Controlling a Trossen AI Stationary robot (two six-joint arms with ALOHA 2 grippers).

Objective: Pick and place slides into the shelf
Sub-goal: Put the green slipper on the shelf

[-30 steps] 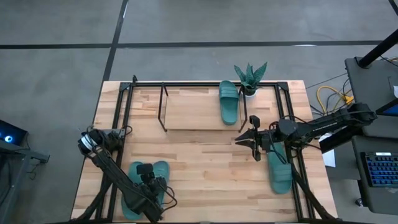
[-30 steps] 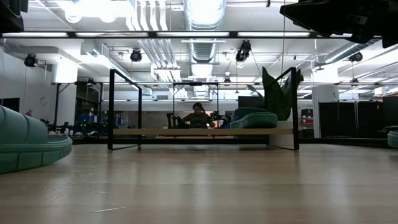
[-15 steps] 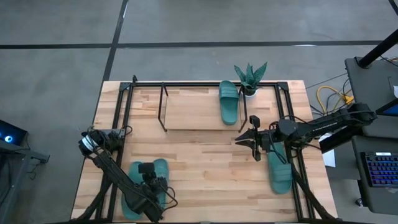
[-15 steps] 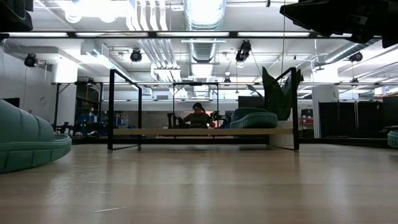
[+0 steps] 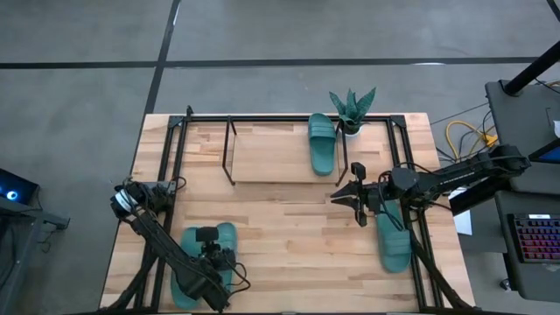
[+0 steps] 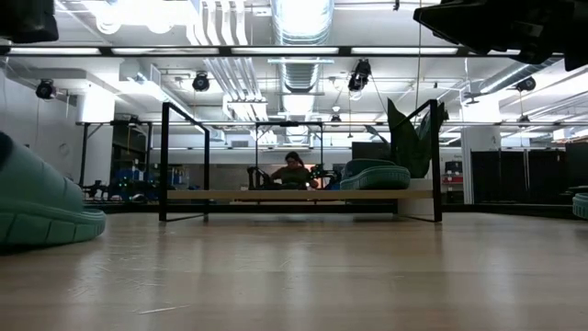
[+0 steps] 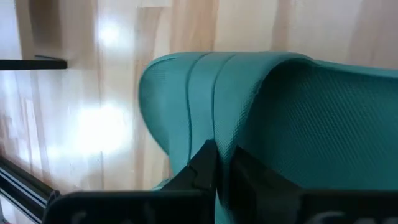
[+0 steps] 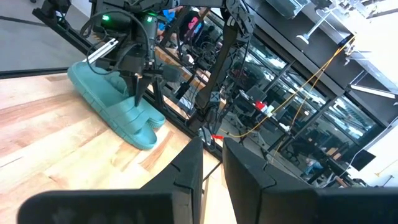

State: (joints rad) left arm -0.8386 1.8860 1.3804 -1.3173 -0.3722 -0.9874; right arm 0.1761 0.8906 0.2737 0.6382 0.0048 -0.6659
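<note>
Two teal slides lie side by side at the table's near left. My left gripper points steeply down between them and is shut on one; the right wrist view shows it from afar. In the low view that slide stands tilted. A third slide rests sole-down on the shelf, at its right end. Another slide lies on the table at the right. Above it my right gripper hangs level, its fingers a narrow gap apart, with nothing between them. My left gripper pinches the rear edge of a slide's strap between its two fingers, where the two slides lie against each other. The fingers come from above, slanting down. The slide is tilted, part of it still on the table.
A spiky green potted plant stands right of the shelf at the far edge. Black frame rods run along the table's left and right sides. Bare wood lies in the middle of the table. A person sits in the room beyond.
My left gripper has stayed in place, rolled a little and shut on the slide. In the low view that slide, which lay flat, now stands tipped, one side raised.
</note>
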